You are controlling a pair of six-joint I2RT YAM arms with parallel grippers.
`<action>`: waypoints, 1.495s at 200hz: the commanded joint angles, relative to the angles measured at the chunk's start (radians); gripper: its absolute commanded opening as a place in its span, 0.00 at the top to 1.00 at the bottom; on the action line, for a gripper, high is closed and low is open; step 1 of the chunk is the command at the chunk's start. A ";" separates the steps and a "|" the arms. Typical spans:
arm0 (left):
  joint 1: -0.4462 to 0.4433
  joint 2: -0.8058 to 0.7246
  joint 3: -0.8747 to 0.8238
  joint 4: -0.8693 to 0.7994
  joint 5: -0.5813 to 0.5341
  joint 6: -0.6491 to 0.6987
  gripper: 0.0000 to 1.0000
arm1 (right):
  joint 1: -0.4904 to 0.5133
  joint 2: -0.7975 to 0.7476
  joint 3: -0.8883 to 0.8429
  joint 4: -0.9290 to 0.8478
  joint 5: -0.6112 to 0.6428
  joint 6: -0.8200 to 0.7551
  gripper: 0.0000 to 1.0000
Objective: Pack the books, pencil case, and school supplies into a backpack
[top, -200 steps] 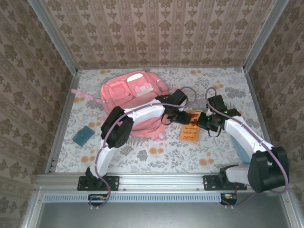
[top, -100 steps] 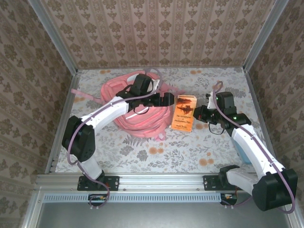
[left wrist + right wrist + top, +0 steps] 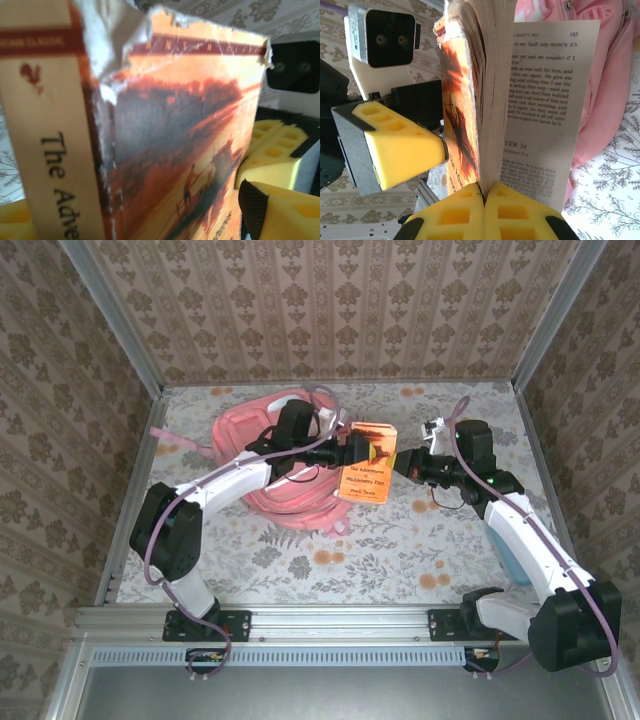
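Right now my right tool (image 3: 482,196) is pinched shut on an edge of the orange book (image 3: 465,100), gripping its pages so it is held clear of the surface (image 3: 400,540) with one leaf fanned loose. Just across the book my left tool (image 3: 150,220) stands open, a finger on each side of the spine end, and as far as I can tell neither is pressing. The book's long side runs roughly away from me. Beyond it and to the left lies the pink backpack (image 3: 250,435), under my left arm. That arm is nearer, so the book must travel leftward. Whether the backpack's mouth is open I cannot tell.
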 commanded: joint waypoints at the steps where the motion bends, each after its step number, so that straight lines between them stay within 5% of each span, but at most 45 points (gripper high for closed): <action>1: 0.013 -0.037 -0.023 0.069 0.058 -0.031 0.30 | -0.007 0.007 0.043 0.050 -0.050 0.011 1.00; 49: 0.033 -0.054 -0.051 0.104 0.037 -0.057 0.73 | -0.019 0.020 0.045 0.000 -0.004 -0.012 1.00; 85: 0.067 -0.105 -0.091 0.140 -0.062 -0.097 0.87 | -0.025 -0.001 0.022 -0.002 0.060 0.051 0.39; 122: 0.116 -0.186 -0.154 0.214 -0.242 -0.187 0.87 | -0.015 -0.031 -0.131 0.314 0.037 0.311 0.12; 159: 0.127 -0.251 -0.200 0.307 -0.407 -0.279 0.86 | 0.074 0.013 -0.198 0.601 0.061 0.554 0.03; 225: 0.106 -0.273 -0.243 0.523 -0.519 -0.431 0.86 | 0.238 0.148 -0.156 0.896 0.214 0.765 0.01; 299: 0.075 -0.233 -0.269 0.613 -0.578 -0.555 0.87 | 0.273 0.304 -0.083 1.042 0.281 0.959 0.00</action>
